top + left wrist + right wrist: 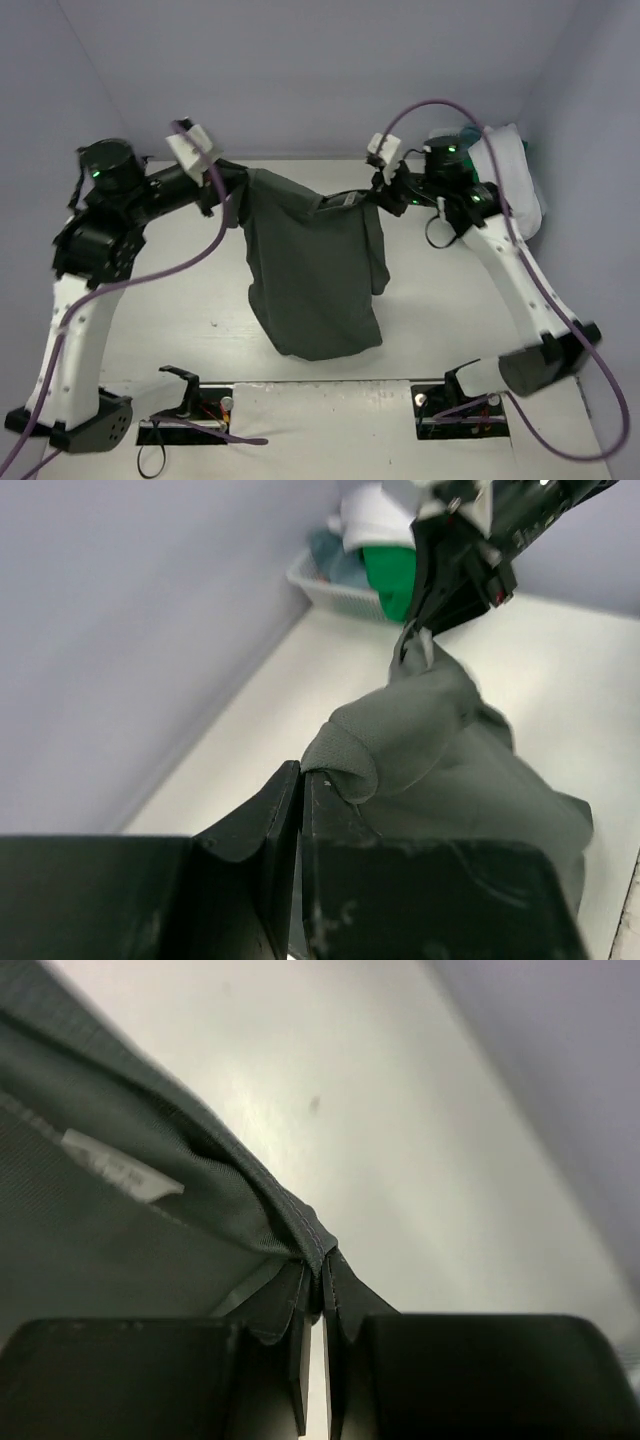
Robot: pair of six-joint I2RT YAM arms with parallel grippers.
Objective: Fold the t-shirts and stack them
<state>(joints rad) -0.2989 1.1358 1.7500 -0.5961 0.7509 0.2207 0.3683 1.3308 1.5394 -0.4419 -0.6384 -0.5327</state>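
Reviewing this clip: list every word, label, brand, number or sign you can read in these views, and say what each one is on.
No text can be read in any view.
The pale sewn-in neck label inside the dark grey-green cloth t-shirt: too blurred, any print is unreadable.
The white plastic lattice basket by the far wall: no marking visible.

Looks down from behind the arm bases (pixel 90 425) over the table (pixel 440 330); rides close at each wrist; shares the dark grey-green t-shirt (pixel 315 270) across all three.
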